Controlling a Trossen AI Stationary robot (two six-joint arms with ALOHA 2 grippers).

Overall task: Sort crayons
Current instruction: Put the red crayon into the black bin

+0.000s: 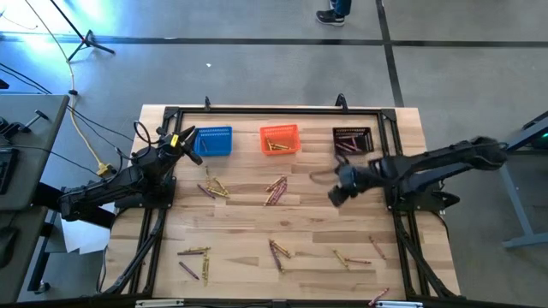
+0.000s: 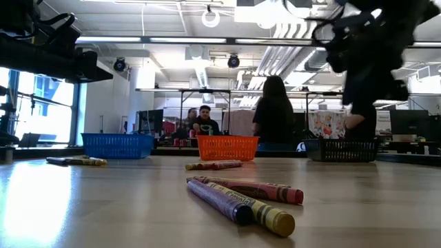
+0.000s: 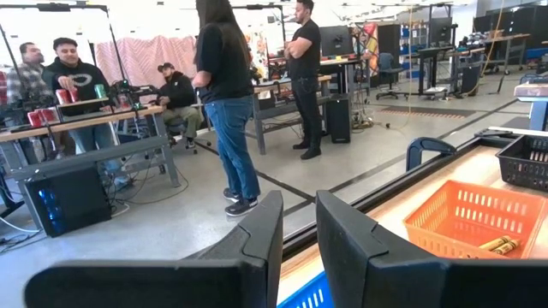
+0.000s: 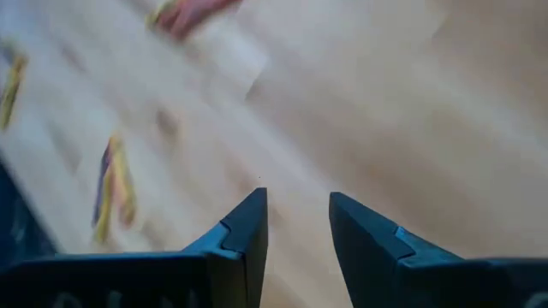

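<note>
Crayons point(image 1: 276, 190) scattered on table point(image 1: 240, 227); wrapper print unreadable.

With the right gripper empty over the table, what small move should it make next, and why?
Probably move the right gripper toward the middle cluster of thin wax crayons and lower it there. Its fingers stand apart with nothing between them, above bare wood. Those crayons seem nearest, and the black mesh basket it likely just served lies behind it.

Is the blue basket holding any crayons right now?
Yes, in the high view the blue basket shows a dark purple crayon, while the orange basket holds yellow crayons.
</note>
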